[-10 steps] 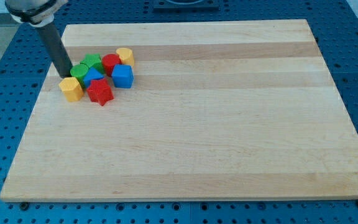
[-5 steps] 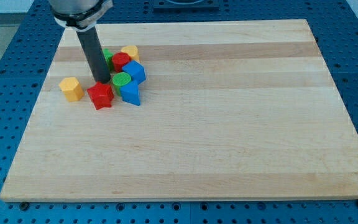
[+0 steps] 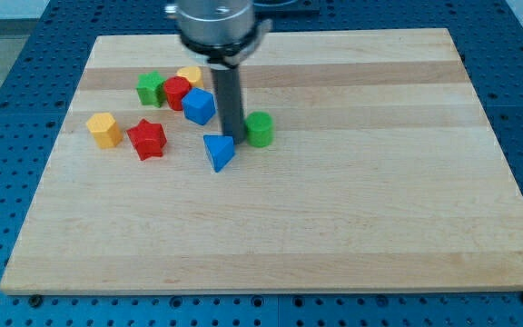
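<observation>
My tip rests on the board between a blue triangular block just to its lower left and a green cylinder just to its right, close to both. Just left of the rod sits a blue cube. Farther left lie a red round block, a green block and a yellow block partly behind the red one. A red star-shaped block and a yellow hexagonal block sit apart at the view's left.
The wooden board lies on a blue perforated table. The arm's grey body hangs over the board's top edge.
My tip has swept rightward through the cluster, carrying the green cylinder and the blue triangular block to the right and scattering the blue cube; the yellow hexagonal block and the red star stay put.
</observation>
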Robot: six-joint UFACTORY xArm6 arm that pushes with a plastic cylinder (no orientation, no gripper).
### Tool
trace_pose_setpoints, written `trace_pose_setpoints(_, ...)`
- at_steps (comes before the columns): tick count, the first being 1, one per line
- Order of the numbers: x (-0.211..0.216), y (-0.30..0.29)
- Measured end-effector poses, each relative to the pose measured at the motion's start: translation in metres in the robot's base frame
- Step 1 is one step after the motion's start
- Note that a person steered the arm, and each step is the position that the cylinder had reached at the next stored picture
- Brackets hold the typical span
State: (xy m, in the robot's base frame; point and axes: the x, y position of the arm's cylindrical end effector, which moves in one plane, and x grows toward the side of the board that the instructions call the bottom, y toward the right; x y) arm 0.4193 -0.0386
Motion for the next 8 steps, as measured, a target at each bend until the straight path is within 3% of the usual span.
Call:
trace_pose_setpoints(2,-0.028,0.086)
trace_pose_setpoints(3,-0.028,0.077)
trace_pose_setpoints(8,-0.024,-0.089)
